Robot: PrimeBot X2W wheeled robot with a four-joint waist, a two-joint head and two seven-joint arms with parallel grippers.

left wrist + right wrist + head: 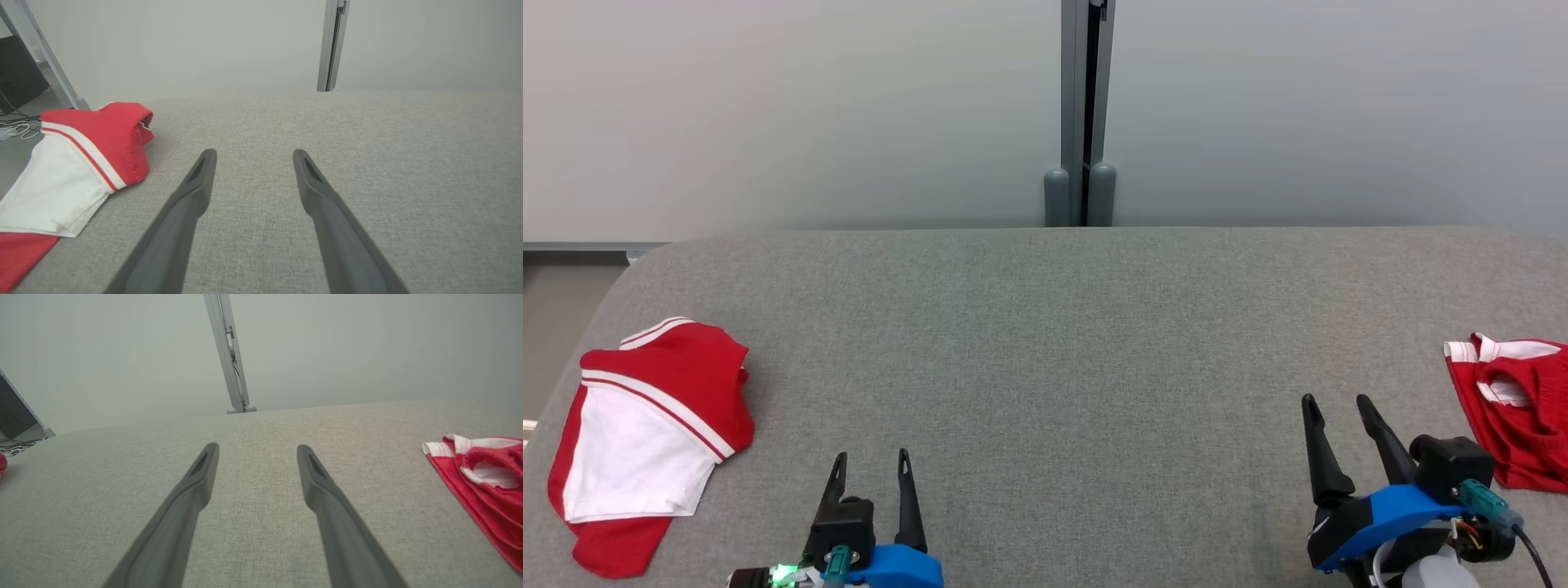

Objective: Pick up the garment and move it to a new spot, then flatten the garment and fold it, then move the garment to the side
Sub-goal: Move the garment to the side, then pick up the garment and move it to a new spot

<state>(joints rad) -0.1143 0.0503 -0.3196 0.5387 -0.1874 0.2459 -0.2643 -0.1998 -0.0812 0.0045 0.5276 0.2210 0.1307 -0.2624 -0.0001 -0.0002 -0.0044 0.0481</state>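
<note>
Table: we saw a grey cloth-covered table (1045, 343) across the lower half of the head view, its far edge running through the middle of the frame.
Left garment: a red and white left garment (645, 433) lay loosely heaped at the lower left of the head view, close to the table's left edge. It showed a white panel under a red band with a white stripe. In the left wrist view it sat at the left of the frame (73, 171).
Right garment: a red right garment (1515, 425) with white trim lay bunched at the right edge of the head view, partly cut off by the frame. In the right wrist view it sat at the middle right (482, 473).
Left gripper: the left gripper (872, 456) stood at the bottom of the head view, left of centre, fingers pointing up the frame. Its jaws were wide with nothing between them. It was right of the left garment and apart from it.
Right gripper: the right gripper (1336, 400) stood at the lower right, fingers leaning toward the upper left. Its jaws were wide and held nothing. It was near the right garment, not touching it.
Contact: neither gripper's fingertips touched the cloth.
Background: a pale wall (768, 106) filled the top of the frame, with a grey post (1082, 106) at top centre.
</note>
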